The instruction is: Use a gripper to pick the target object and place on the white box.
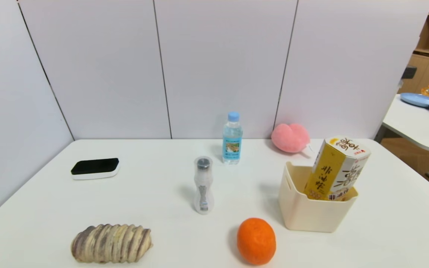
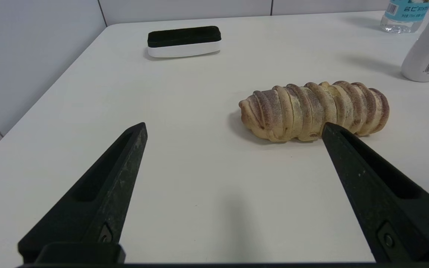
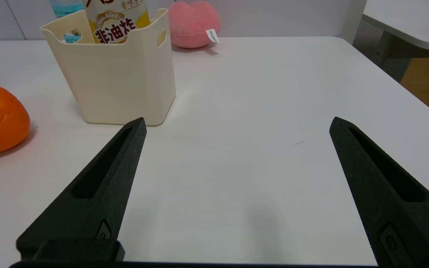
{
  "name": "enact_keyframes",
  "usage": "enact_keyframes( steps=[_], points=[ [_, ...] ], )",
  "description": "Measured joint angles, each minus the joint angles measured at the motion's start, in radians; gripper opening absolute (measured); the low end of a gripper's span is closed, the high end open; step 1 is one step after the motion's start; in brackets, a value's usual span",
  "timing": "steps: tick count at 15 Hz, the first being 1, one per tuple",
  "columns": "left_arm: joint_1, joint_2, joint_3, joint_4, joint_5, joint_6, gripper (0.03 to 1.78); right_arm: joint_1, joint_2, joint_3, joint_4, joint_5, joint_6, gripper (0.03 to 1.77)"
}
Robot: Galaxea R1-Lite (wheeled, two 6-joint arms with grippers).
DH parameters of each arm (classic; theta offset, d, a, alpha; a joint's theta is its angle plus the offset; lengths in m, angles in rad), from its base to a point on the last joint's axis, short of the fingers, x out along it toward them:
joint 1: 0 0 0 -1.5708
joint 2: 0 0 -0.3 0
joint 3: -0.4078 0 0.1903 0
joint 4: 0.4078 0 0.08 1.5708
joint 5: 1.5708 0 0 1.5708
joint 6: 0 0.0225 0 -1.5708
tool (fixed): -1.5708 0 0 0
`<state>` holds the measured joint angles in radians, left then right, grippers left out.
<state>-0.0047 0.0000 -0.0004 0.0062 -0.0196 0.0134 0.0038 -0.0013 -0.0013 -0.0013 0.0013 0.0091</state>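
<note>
The chip carton [image 1: 336,169] is seen at centre right of the head view, standing tilted inside the white box [image 1: 313,210], its top well above the rim. Large dark Chinese characters are printed on its yellow and white panels; "non-fried" can be read on it in the right wrist view. A blue label is carried by the water bottle [image 1: 232,138] at upper centre, its text too small to read. A barcode is visible on the white bottle [image 1: 203,185] in the left wrist view.

One of each thing is counted: an orange [image 1: 256,241] at lower centre, a ridged bread loaf [image 1: 111,243] at lower left, a black-topped eraser [image 1: 95,168] at left, a pink plush [image 1: 290,137] by the back wall. Bare table [image 1: 155,208] is left between them, and at far right up to the edge.

The left gripper [image 2: 233,128] is spread wide over bare table just before the loaf, holding nothing. The right gripper [image 3: 237,123] is likewise spread wide and empty, over open table beside the box.
</note>
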Motion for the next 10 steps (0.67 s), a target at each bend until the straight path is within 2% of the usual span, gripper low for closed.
enact_keyframes(
  steps=[10],
  points=[
    [0.0, 0.0, 0.0, 0.0, 0.0, 0.0, 1.69, 0.0, 0.0, 0.0, 0.001, -0.001, 0.0, 1.7]
  ],
)
